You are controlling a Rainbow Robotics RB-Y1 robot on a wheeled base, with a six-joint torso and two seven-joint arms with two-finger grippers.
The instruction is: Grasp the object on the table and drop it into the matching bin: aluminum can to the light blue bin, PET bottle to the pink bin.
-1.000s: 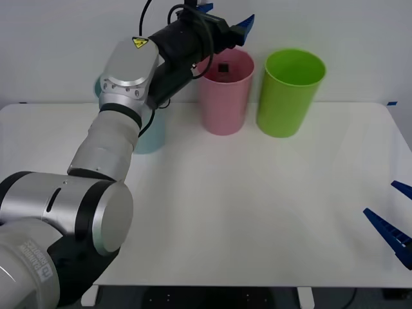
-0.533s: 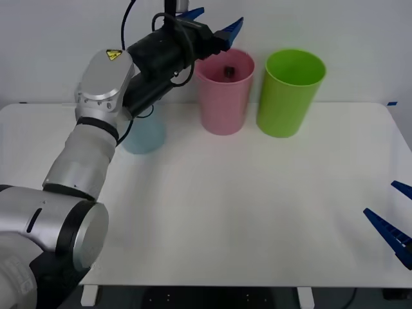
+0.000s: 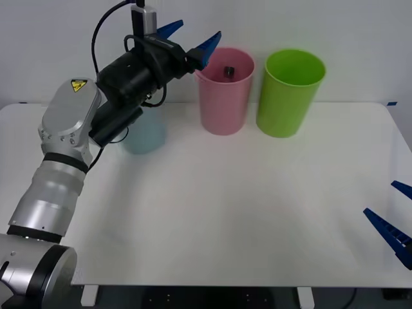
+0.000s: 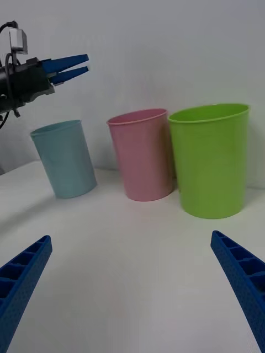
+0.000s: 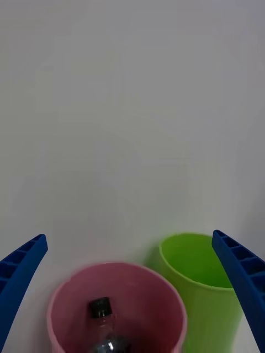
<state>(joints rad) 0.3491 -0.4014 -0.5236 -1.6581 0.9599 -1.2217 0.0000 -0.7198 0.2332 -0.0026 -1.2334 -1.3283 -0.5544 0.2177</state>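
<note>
Already the bottle (image 5: 102, 325) stood inside the pink bin (image 3: 224, 103). The left gripper (image 3: 190, 40), fingers wide and empty, hung just left of its rim; pulling away should avoid bumping it.

Lime green bin (image 3: 290, 92), tall, round, slightly tapered; stands upright at far side of the white top, w/ open mouth up. Interior appears bare. Plain pale wall (image 3: 335, 32) behind it.
</note>
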